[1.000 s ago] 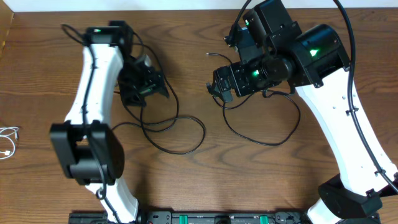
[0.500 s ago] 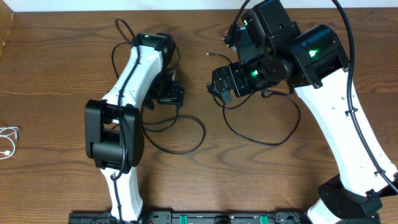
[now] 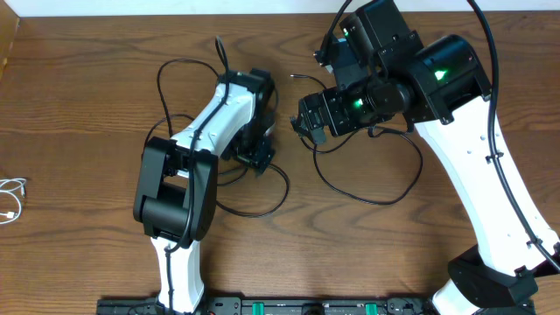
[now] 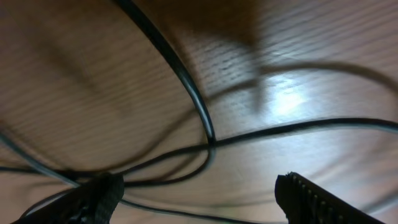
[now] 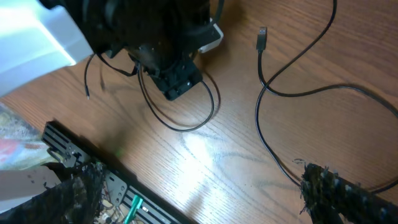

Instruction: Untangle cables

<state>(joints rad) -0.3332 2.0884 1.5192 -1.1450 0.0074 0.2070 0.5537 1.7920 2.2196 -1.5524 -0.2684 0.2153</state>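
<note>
Overhead view: my left gripper (image 3: 256, 156) hangs over the thin black cables (image 3: 278, 194) looped on the brown wooden table (image 3: 70, 105), jaws spread, gripping nothing; in the left wrist view, two strands cross between my fingertips (image 4: 102, 194); my right gripper (image 3: 308, 122) is released wide and empty above another black cable (image 3: 367, 198); the short white cable (image 3: 10, 194) lies well apart at the table's left edge.

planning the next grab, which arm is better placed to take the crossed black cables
Left. The left gripper, open, hangs low and straddles the crossed cables. The right gripper, also open, sits higher and off to one side of them.
</note>
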